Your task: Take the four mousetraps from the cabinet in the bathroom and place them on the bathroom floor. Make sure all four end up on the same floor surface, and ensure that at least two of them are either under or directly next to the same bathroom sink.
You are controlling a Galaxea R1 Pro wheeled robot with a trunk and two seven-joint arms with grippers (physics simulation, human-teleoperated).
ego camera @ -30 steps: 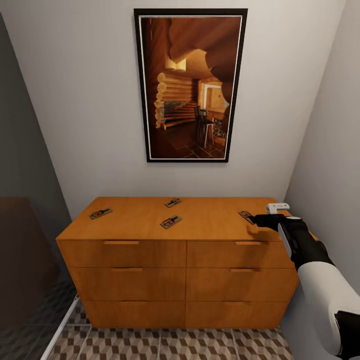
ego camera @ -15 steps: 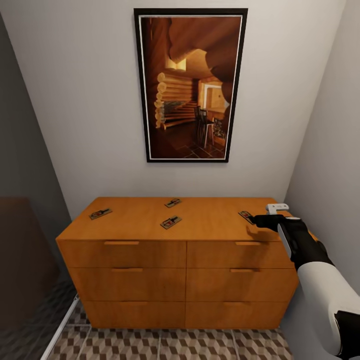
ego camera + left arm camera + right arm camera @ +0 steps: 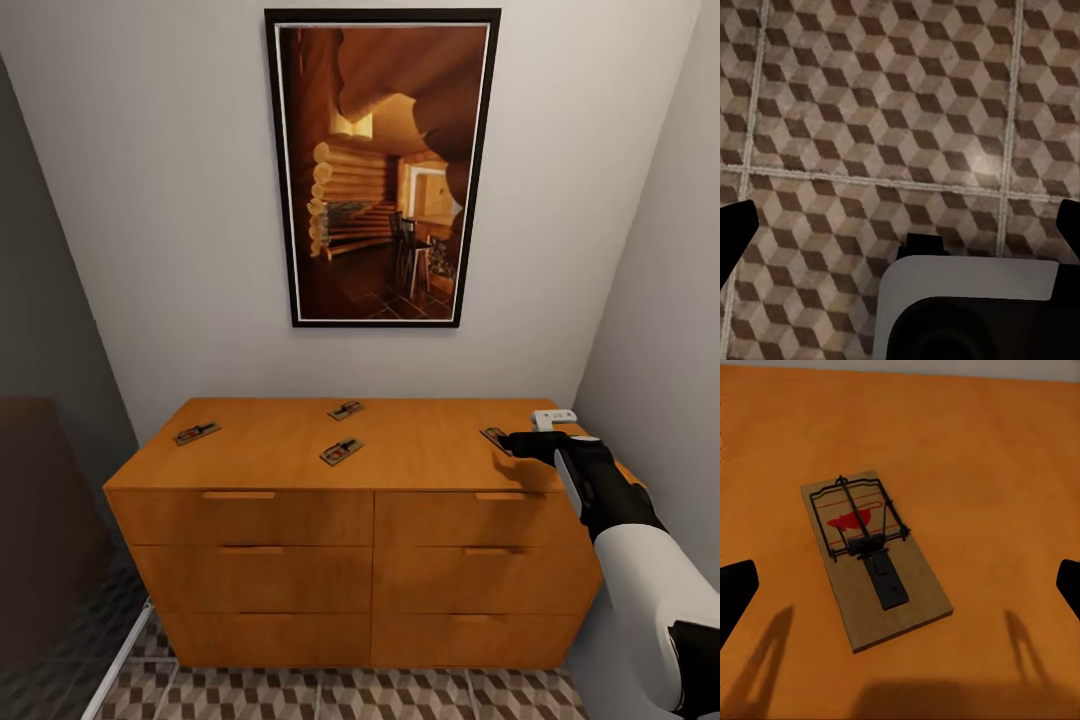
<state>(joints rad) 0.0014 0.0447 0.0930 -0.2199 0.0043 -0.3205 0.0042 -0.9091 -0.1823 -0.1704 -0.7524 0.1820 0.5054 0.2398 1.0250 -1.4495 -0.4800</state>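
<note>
Four mousetraps lie on the flat top of the orange-brown cabinet (image 3: 260,545): one at the far left (image 3: 197,433), one at the back middle (image 3: 346,410), one nearer the front (image 3: 341,451) and one at the right (image 3: 493,436). My right gripper (image 3: 512,444) hovers open just beside and above the right one. In the right wrist view that mousetrap (image 3: 874,559) lies flat between my widely spread fingers (image 3: 735,592), untouched. My left gripper (image 3: 900,225) is open and empty over the cube-patterned bathroom floor (image 3: 870,112). The sink is out of view.
A tall framed picture (image 3: 380,165) hangs on the wall above the cabinet. A grey wall (image 3: 650,300) stands close on the right, near my right arm. A dark panel (image 3: 40,520) is at the left. Patterned floor (image 3: 330,695) runs along the cabinet's front.
The whole head picture has shifted slightly, so the camera has moved a little. My right gripper holds the same place by the right mousetrap. No trap has moved.
</note>
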